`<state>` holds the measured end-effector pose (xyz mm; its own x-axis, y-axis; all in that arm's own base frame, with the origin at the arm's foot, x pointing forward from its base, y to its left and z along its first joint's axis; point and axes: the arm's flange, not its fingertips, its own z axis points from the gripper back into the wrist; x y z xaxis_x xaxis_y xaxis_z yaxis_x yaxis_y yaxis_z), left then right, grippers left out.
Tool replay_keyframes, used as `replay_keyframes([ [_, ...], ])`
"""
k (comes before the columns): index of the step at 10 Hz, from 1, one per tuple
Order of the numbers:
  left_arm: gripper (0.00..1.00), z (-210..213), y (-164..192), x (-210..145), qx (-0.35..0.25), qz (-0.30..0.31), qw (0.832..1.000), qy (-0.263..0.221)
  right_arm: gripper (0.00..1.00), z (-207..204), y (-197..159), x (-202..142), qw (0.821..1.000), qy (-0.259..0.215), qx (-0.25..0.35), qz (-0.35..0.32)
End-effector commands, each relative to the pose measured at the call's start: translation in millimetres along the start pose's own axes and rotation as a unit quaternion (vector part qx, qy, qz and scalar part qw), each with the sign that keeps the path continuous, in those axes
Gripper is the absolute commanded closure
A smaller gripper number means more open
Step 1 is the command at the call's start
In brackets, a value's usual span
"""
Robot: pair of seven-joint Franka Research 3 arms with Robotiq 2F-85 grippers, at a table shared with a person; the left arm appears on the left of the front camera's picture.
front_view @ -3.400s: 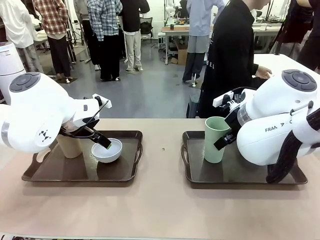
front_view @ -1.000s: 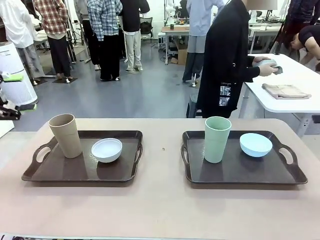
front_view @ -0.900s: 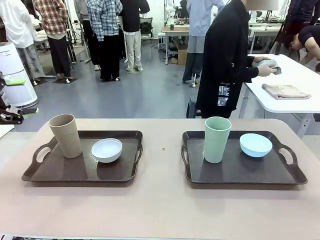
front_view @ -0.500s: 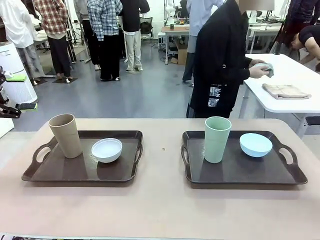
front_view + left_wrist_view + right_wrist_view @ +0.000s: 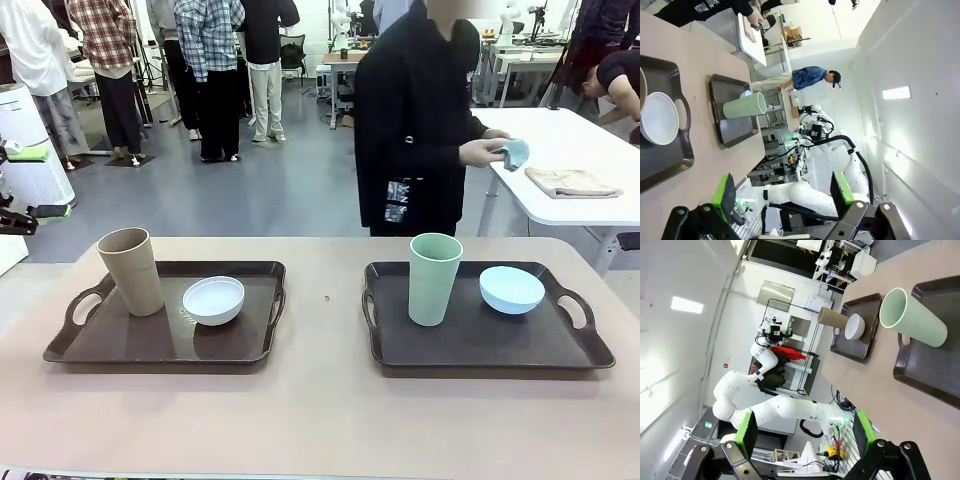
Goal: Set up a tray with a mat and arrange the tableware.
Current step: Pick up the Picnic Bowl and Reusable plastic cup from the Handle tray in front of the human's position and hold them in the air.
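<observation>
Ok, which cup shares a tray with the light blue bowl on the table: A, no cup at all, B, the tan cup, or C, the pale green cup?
C: the pale green cup stands upright on the same dark tray as the light blue bowl, while the tan cup is on the other tray with the white bowl.
</observation>
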<state>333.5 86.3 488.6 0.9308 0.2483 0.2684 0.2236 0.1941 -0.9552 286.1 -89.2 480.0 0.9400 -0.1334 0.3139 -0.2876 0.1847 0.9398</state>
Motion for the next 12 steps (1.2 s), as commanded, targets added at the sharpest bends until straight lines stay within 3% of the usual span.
replay_keyframes([
  [1,0.0,-1.9,1.4,-1.6,-0.013,-0.012,1.0,-0.006,0.0,0.0,-1.4,-1.9,1.0,0.006,0.002,0.01],
  [12,0.0,-1.9,1.4,-1.6,-0.013,-0.012,1.0,-0.006,0.0,0.0,-1.4,-1.9,1.0,0.006,0.002,0.01],
])
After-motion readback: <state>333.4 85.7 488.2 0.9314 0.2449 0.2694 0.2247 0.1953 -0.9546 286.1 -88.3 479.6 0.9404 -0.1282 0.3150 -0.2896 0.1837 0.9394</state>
